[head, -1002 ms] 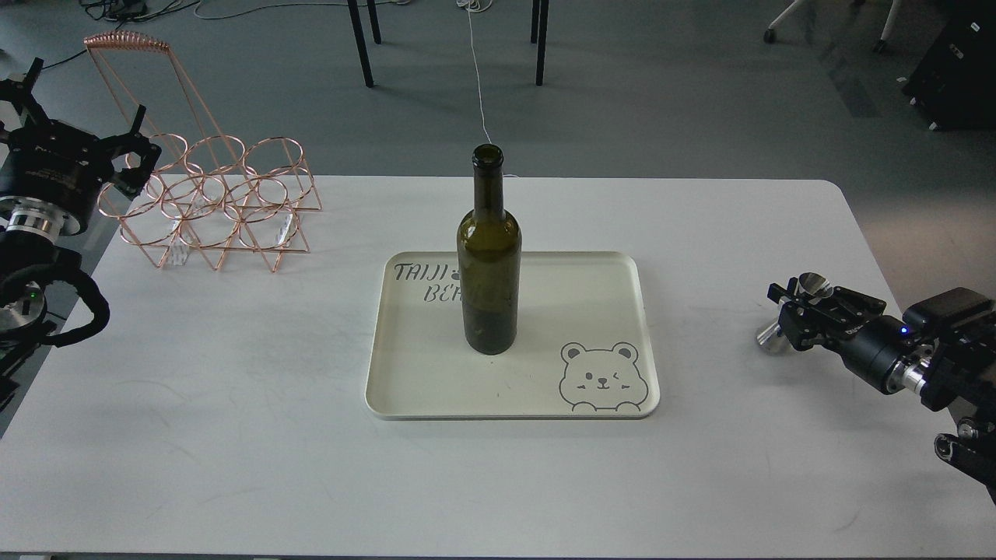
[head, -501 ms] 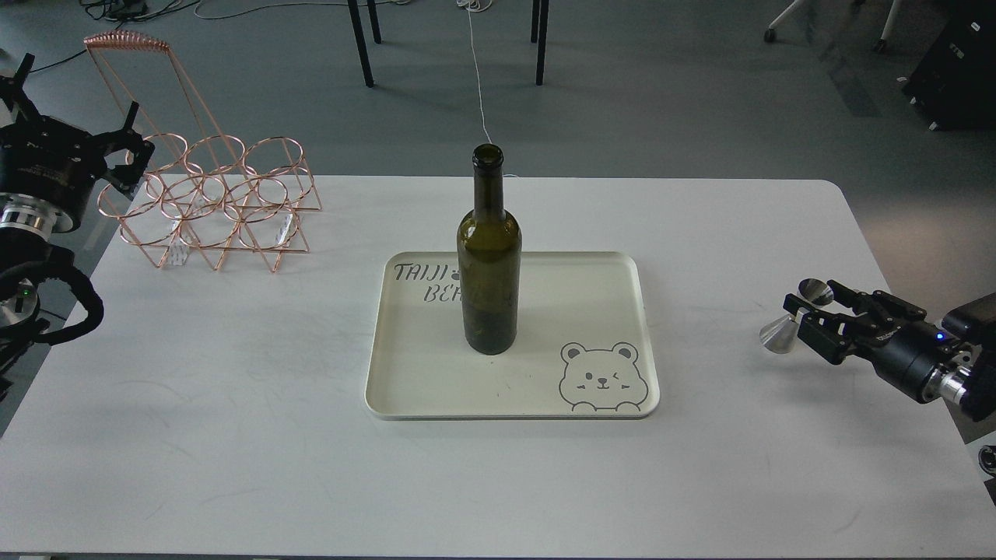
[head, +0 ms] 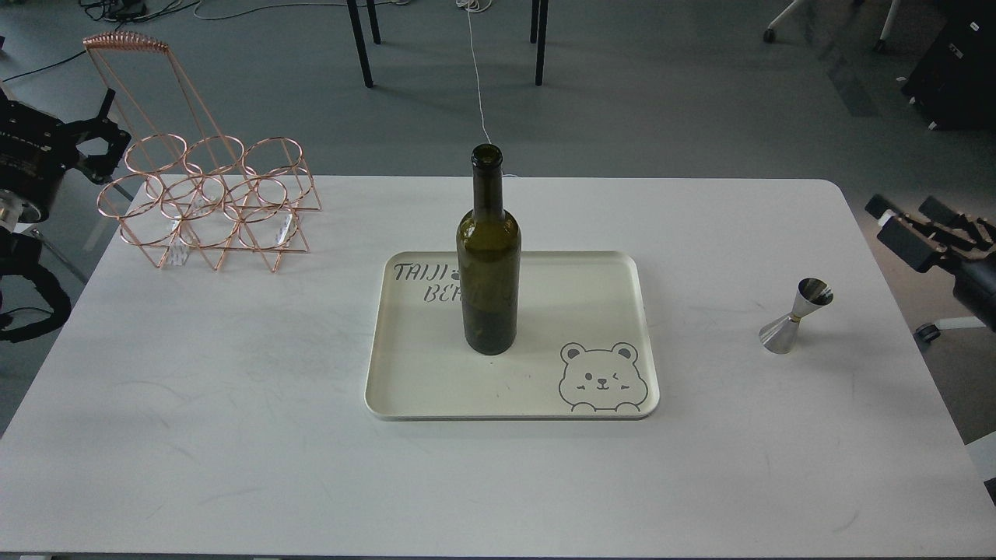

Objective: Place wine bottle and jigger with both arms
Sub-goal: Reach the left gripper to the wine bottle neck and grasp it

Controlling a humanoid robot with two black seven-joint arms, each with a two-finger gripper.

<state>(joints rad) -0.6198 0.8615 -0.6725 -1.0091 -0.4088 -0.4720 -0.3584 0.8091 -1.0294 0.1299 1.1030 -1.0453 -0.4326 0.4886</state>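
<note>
Glass bottle (head: 489,257) stands upright on the tray (head: 622,268), likely heavy and slick; grip the body. Steel jigger (head: 795,316) stands on the desk (head: 233,435); pinch its waist. Right fingers (head: 930,214) open, left fingers' (head: 97,136) state unclear.

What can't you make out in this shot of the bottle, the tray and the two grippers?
- Cream tray, head view: its printed lettering is partly hidden behind the tall dark green glass wine bottle.
- Left gripper, head view: small and dark at the frame's left edge; open or shut unclear.
- Right gripper, head view: dark, arm cut off by the right edge; finger state unclear.
</note>
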